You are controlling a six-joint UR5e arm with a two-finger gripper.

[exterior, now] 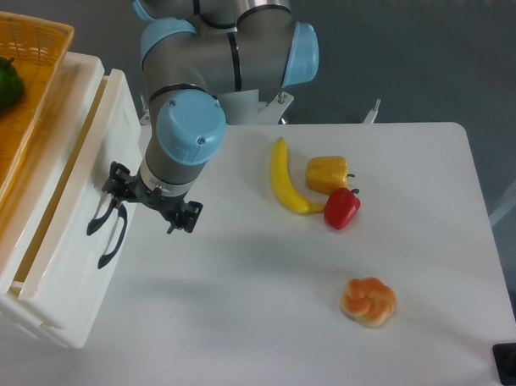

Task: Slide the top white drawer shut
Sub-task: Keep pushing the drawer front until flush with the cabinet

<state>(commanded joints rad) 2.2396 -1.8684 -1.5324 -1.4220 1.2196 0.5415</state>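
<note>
**Gripper against the top drawer front, drawer open by a narrow slot**

Your gripper [150, 204] sits at the face of the top white drawer [70, 237], its black fingers spread wide with nothing between them. One fingertip [116, 178] lies against the drawer front just above the black curved handle [109, 234]; the other points out over the white table [427, 216]. You cannot tell from this angle how firmly the finger presses on the panel.

The top white drawer is at the left edge of the view, in the white cabinet [80, 72]. It stands slightly out from the cabinet: you see a thin yellowish gap running along its length between the drawer front and the cabinet top. What the drawer holds is not visible through that slot.

On top of the cabinet rests an orange wicker basket [28, 92] with a green round vegetable [3, 82] inside, both cut off by the left border. The lower drawer front is partly hidden under the upper one.

On the table, well clear of the gripper, a banana [284, 181] lies beside a yellow bell pepper [328, 173] that touches a red bell pepper [342, 209]. A glazed bread roll [369, 301] sits alone nearer the front. A dark object [508, 364] is cropped at the lower right corner and hard to identify.
</note>
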